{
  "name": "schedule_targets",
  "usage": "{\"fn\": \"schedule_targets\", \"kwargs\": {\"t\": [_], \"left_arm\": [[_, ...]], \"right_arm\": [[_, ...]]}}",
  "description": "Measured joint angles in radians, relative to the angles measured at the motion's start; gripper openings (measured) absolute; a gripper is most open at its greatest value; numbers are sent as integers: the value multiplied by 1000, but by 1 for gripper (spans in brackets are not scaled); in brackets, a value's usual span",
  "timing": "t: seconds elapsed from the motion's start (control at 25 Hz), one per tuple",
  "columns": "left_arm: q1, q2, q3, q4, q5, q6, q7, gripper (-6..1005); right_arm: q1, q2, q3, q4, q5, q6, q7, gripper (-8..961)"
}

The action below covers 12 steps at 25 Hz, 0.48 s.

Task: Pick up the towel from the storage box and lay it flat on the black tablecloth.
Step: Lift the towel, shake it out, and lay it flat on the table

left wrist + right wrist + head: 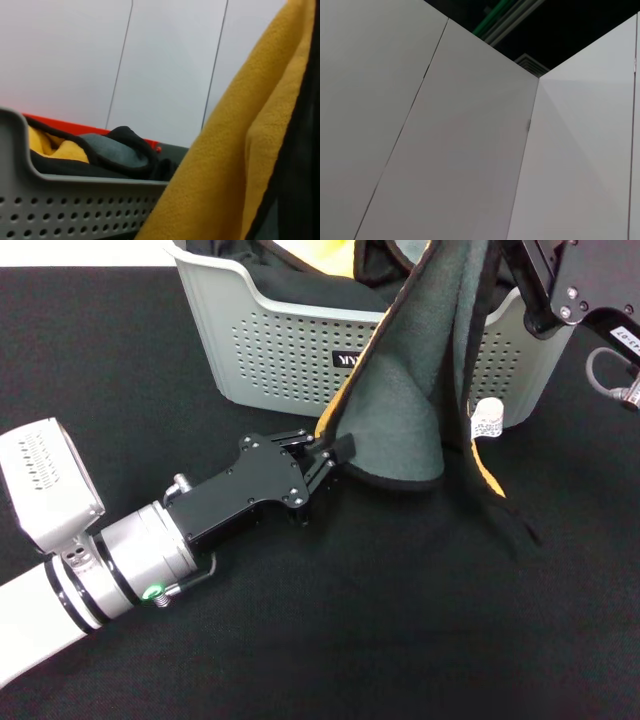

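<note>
The towel (pixel 415 390) hangs in a tall fold, grey-green face out, from the top edge of the head view down in front of the storage box (pixel 290 350). Its lower edge hangs above the black tablecloth (pixel 400 620). My right gripper (pixel 525 265) holds its top at the upper right, mostly cut off by the frame. My left gripper (pixel 335 452) is above the tablecloth, its jaws pinched on the towel's lower left edge, where the yellow-orange face shows. That yellow-orange face (pixel 235 170) fills the near side of the left wrview view.
The box holds more black and yellow cloth (pixel 330 255), also in the left wrist view (pixel 107 150). A white tag (pixel 487 420) hangs on the towel by the box's corner. A black strip (pixel 505 510) trails on the tablecloth. The right wrist view shows wall panels and dark ceiling.
</note>
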<state>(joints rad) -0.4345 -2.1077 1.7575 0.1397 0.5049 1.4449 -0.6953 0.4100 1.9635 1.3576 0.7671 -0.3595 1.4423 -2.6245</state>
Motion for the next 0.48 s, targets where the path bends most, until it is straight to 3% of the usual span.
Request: {"fn": "schedule_targets", "kwargs": {"t": [0.2, 0.4, 0.48], "left_arm": [[14, 0, -3, 0, -39, 10, -5, 220], [31, 5, -4, 9, -60, 65, -28, 37], [39, 9, -5, 10, -63, 94, -34, 35]], "right_arm": [[-13, 0, -9, -1, -3, 9, 5, 12], [-36, -2, -10, -2, -10, 13, 44, 11], [-43, -5, -6, 5, -35, 13, 78, 11]]}}
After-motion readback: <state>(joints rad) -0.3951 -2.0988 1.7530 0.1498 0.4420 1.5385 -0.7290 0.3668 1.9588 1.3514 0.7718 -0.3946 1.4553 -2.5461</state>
